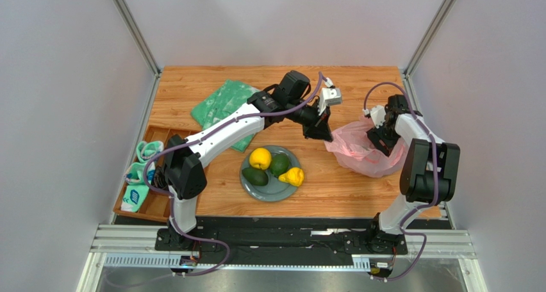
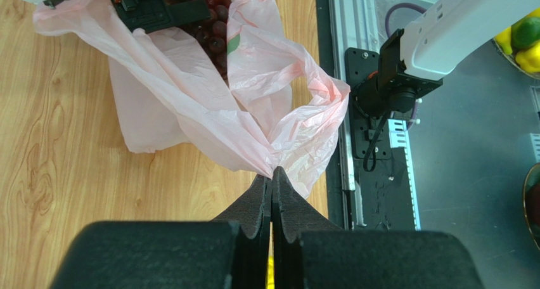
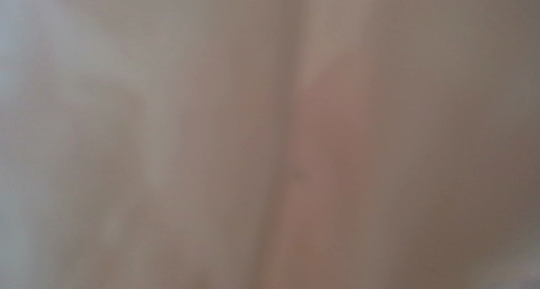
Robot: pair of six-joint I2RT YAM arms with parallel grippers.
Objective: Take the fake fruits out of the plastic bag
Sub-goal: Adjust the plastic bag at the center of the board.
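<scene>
Nearest the arm bases, a grey plate (image 1: 274,191) on the wooden surface (image 1: 333,193) carries four of the fake fruits: a round yellow citrus (image 1: 260,158), one dark green avocado (image 1: 255,176), a second avocado (image 1: 279,164) and a small yellow lumpy fruit (image 1: 292,176). A wooden tray (image 1: 157,205) with teal packets (image 1: 136,196) sits at the left edge.

Further back on the right, the plastic bag (image 1: 359,154) lies crumpled on the surface. The left gripper (image 2: 272,173) is fully closed, pinching a twisted fold of the bag's rim. The right gripper (image 1: 382,141) is sunk in the bag's mouth. Its wrist view is only a pink blur, so I cannot tell how far open it is. The dark grape bunch (image 2: 214,32) is inside the bag, just beside it.

Farthest back lies a flat green patterned bag (image 1: 224,106).
</scene>
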